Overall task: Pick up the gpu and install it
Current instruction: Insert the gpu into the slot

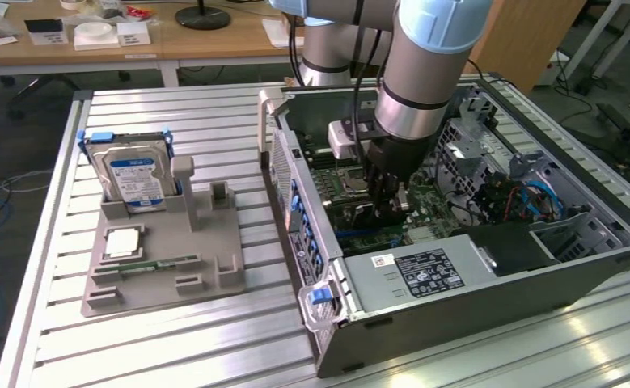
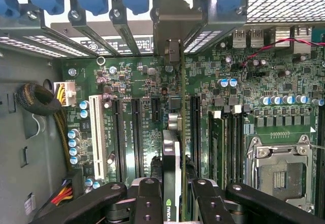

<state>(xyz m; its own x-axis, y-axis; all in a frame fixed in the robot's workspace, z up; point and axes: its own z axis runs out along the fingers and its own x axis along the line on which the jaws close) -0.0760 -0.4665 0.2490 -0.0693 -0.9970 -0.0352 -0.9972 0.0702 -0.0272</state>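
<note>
Inside the case (image 1: 476,315), the end effector (image 2: 175,196) is clamped on the gpu (image 2: 172,148). The card stands edge-on over the motherboard (image 2: 142,76) slots. Seating cannot be determined.

Silver-grey arm (image 1: 423,73), pale-blue joint caps (image 1: 450,14), black claw (image 1: 386,200)

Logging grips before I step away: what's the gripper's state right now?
Gripper: closed on the gpu, holding it edge-on inside the computer case.

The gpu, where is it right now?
In the wrist view, the gpu stands edge-on in the gripper, over the motherboard, inside the open computer case.
</note>
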